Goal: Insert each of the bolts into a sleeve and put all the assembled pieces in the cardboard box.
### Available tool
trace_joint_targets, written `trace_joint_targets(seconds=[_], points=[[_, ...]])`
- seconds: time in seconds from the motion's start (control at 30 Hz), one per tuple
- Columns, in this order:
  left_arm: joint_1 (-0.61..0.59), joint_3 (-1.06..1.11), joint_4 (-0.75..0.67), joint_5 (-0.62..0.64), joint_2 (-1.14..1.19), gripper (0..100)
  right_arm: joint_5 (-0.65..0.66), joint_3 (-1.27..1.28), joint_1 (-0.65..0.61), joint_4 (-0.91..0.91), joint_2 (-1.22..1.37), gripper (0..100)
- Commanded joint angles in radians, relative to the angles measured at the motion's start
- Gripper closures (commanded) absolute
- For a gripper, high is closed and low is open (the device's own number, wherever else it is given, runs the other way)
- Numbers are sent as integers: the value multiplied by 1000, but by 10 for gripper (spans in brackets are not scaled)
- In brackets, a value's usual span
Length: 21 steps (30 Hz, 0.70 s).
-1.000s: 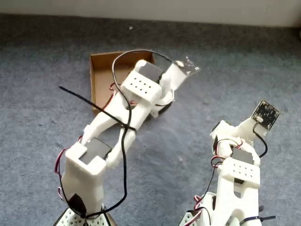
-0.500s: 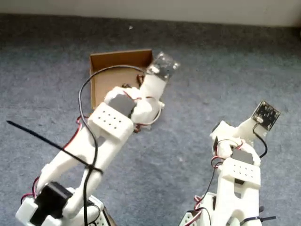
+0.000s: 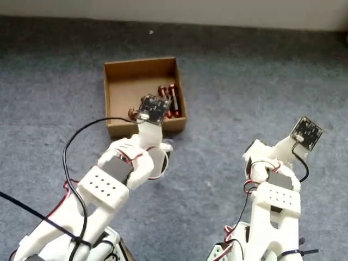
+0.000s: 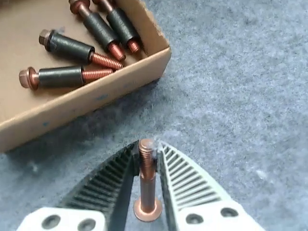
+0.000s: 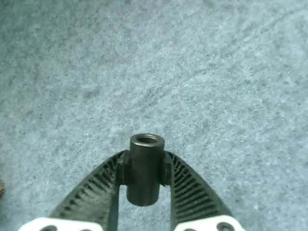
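Grey-blue carpet (image 3: 244,81), pale wall (image 3: 217,11) behind

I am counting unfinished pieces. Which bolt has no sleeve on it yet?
The bolt clamped in the left claw: its copper shaft is bare. The four bolts lying in the cardboard box each carry a dark sleeve.

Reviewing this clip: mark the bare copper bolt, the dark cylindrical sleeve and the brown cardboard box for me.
bare copper bolt (image 4: 147,180), left wrist view, on the middle of its shank.
dark cylindrical sleeve (image 5: 144,172), right wrist view, on its outer side wall.
brown cardboard box (image 3: 140,65), high view, on its far wall.
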Motion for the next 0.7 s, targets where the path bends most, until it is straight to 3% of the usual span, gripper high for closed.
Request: trace_joint_targets(seconds=[0.0,0.2,0.37,0.53,0.67], points=[[-4,97,-72,61,-94,994,-5,-8,5,-19,-31,995],[-110,306,-224,64,-214,993,-5,-8,4,-19,-31,995],[-257,374,-222,126,-335,961,-5,-8,4,-19,-31,995],[-361,406,-46,184,-446,733,-6,-8,4,-19,-31,995],[-414,374,149,176,-533,695,-6,-8,4,-19,-31,995]])
